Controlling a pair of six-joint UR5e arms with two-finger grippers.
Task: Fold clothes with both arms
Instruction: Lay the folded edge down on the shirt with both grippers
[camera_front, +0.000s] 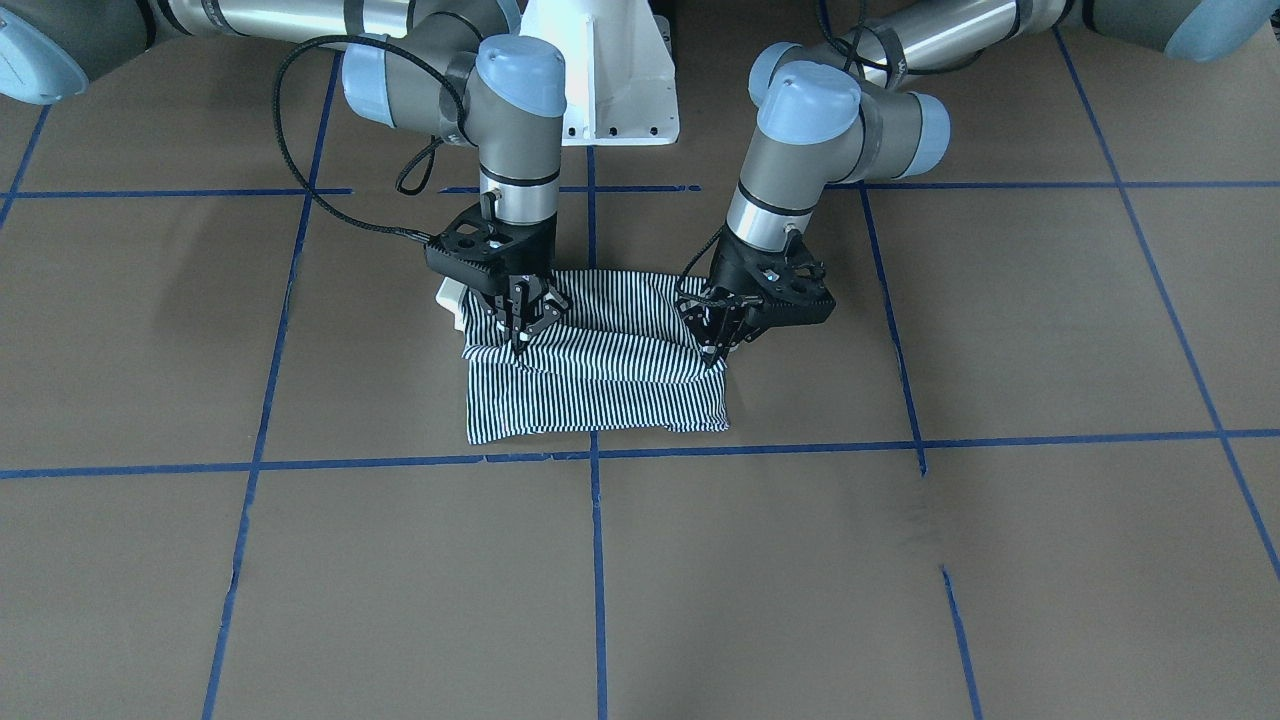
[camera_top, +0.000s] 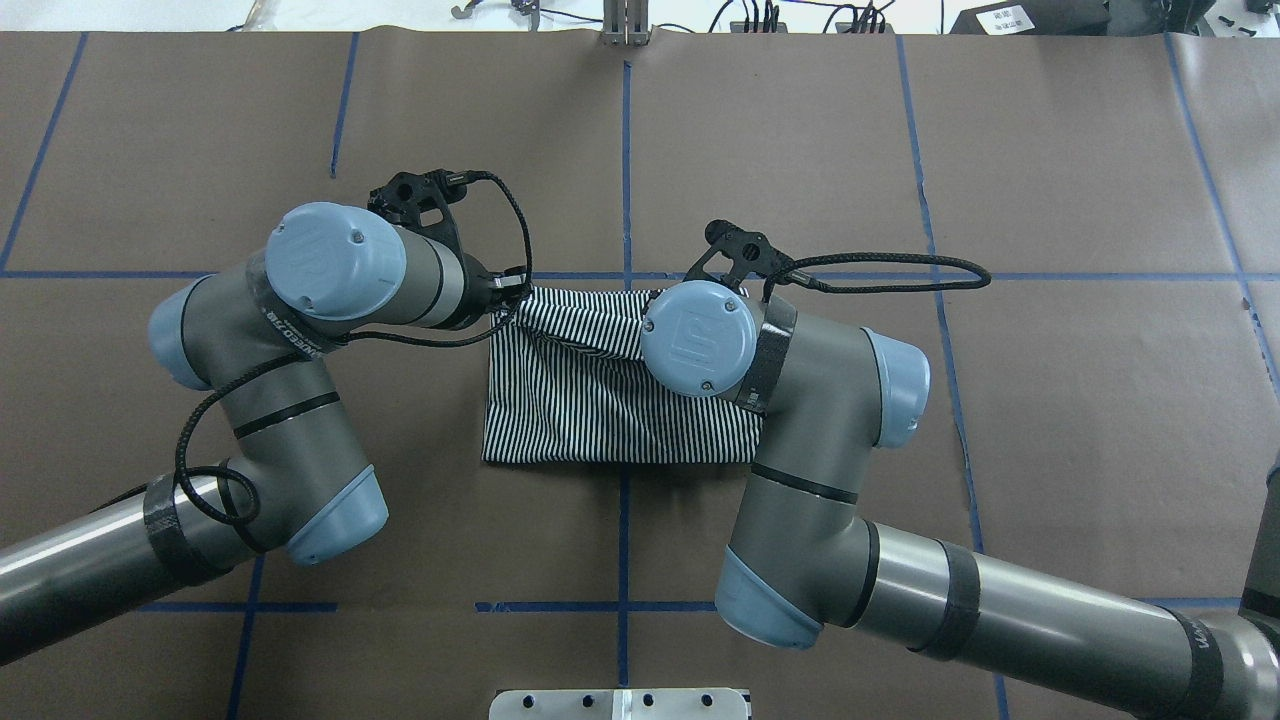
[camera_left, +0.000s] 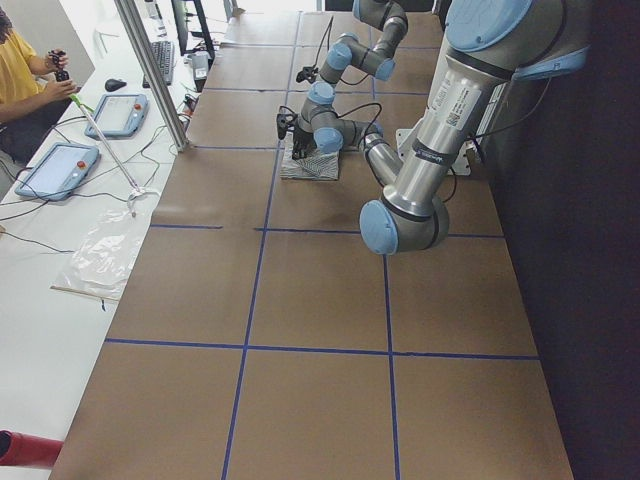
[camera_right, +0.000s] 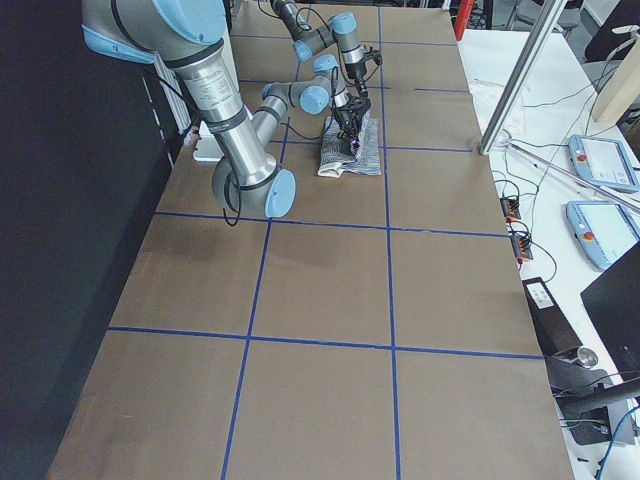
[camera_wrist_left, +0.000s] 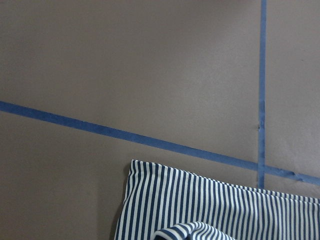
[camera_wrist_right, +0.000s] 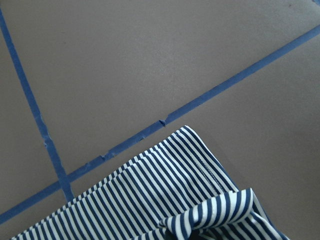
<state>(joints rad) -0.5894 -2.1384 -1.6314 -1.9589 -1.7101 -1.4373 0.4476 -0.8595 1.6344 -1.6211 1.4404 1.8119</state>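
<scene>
On brown taped bench (camera_front: 900, 560), near its middle, gripping the folded striped shirt (camera_front: 600, 400) at its upper flap with left end effector (camera_front: 712, 355) and right end effector (camera_front: 520, 340), both pinching shut on cloth; probably handling light, limp, sagging, so holding both flap corners evenly.

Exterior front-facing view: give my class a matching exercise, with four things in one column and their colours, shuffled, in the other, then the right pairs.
Things:
1. shirt
2. tape lines
3. pedestal base
4. left gripper

Colours:
A. white
B. black
C. navy-and-white stripes
D. blue

Pairs: 1-C, 2-D, 3-A, 4-B
</scene>
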